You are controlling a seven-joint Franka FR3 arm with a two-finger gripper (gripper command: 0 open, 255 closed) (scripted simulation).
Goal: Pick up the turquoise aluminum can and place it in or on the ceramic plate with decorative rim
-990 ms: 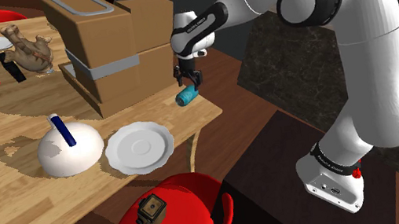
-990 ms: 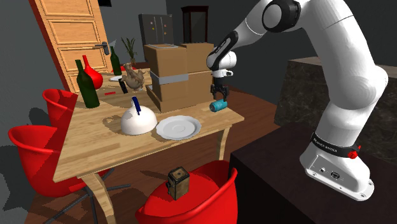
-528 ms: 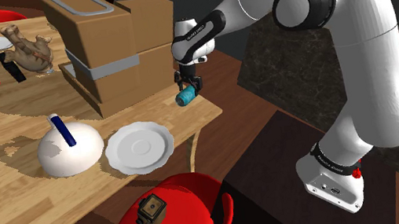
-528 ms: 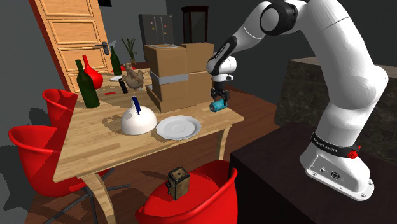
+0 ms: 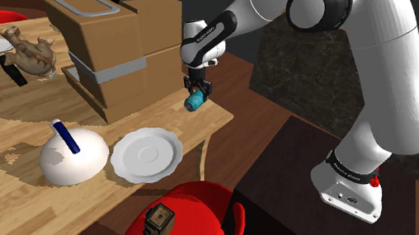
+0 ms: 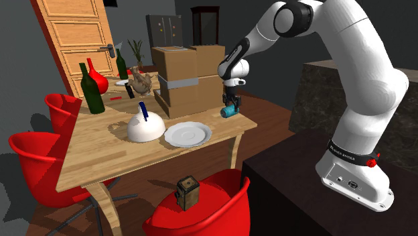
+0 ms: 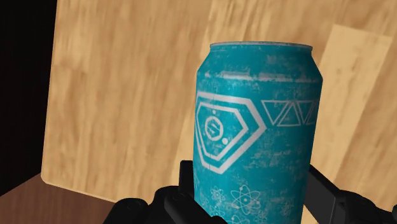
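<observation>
Here, in the shoulder view, a white dome (image 5: 73, 154) with a blue handle sits just left of the white plate (image 5: 147, 153) on the wooden desk (image 5: 3, 206). Right of the plate and farther back, beside the cardboard boxes (image 5: 117, 58), the turquoise can (image 5: 194, 101) lies sideways, clasped between the black fingers of the pincer (image 5: 197, 95), apart from the plate.
</observation>
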